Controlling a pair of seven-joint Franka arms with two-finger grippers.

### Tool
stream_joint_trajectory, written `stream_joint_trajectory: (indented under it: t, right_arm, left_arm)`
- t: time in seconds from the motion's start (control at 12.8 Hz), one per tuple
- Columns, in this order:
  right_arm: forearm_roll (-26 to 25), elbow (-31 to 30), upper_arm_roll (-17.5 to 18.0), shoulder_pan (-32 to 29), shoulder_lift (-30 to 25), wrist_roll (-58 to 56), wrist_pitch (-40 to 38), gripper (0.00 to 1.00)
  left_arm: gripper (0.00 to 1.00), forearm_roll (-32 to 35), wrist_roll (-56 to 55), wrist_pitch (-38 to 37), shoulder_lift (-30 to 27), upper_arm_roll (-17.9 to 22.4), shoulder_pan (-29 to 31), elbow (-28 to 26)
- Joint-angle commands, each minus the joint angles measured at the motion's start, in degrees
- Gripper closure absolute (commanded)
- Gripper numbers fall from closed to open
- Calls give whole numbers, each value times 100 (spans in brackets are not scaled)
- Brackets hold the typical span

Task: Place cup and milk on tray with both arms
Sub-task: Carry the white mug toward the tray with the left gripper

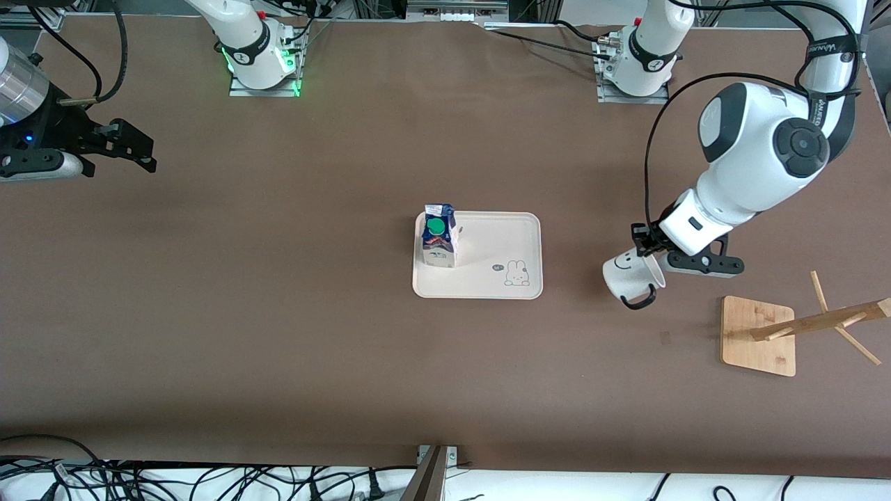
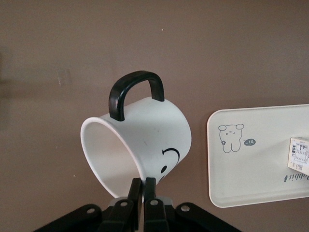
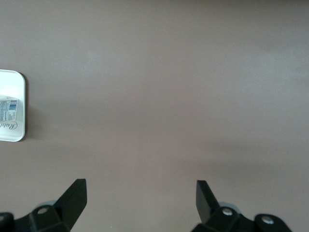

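Tabletop (image 1: pixel 278 313): brown and broad; it carries everything I am working with.
Left arm (image 1: pixel 759 153): reaches in from its base and hangs over the bare tabletop between the tray and the bamboo rack (image 1: pixel 759 335).
Right arm (image 1: pixel 28 118): waiting at its own end of the tabletop, well apart from the tray.
Tray (image 1: pixel 508 240): cream, flat, mid-table; the half toward the left arm's end is free, with only the rabbit drawing (image 1: pixel 516 273) on it.
Milk (image 1: pixel 439 236): stands upright on the tray, at the edge toward the right arm's end; I judge that half of the job done.
Cup (image 1: pixel 630 277): in the air, tipped over, handle pointing toward the front camera, mouth facing away from the tray, in the left wrist view.
Left gripper (image 2: pixel 142 186): fingers pressed together on the cup's rim wall, one inside and one outside.
Right gripper (image 3: pixel 141 193): fingers spread wide, nothing between them, over bare tabletop.
Key relation: the tray lies from the held cup toward the right arm's end, near but not under it; I judge I must carry the cup sideways over the free half, keeping off the milk, and turn it upright before release.
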Motion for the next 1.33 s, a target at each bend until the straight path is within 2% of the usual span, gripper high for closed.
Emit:
stream_joint_trajectory:
  t: [0.0,0.16,0.39,0.55,0.78,1.09,1.25]
  right_arm:
    - [-28,116,64,-73,39,-53,-31,0]
    - [-28,116,64,-73,39,-53,-31,0]
    - [-28,116,64,-73,39,-53,-31,0]
    - [-28,116,64,-73,39,-53,-31,0]
    - [-28,116,64,-73,39,-53,-31,0]
    - [-19,116,64,-108,39,-53,-31,0]
    - [-19,116,64,-108,39,-53,-31,0]
  left_arm:
    - [100,173,-120,-183,21,-12,-9,104]
    - [100,217,-198,-192,21,-117,-44,104]
    - [100,804,-365,-358,21,-389,-53,130]
    - [100,1095,-532,-787,65,-574,-61,445]
    - [100,1131,-752,-1237,196,-689,-254,788]
    - [100,1122,-1410,-1361,468,-856,-649,1087]
    - [100,1122,-1770,-1387,775,-856,-904,1316]
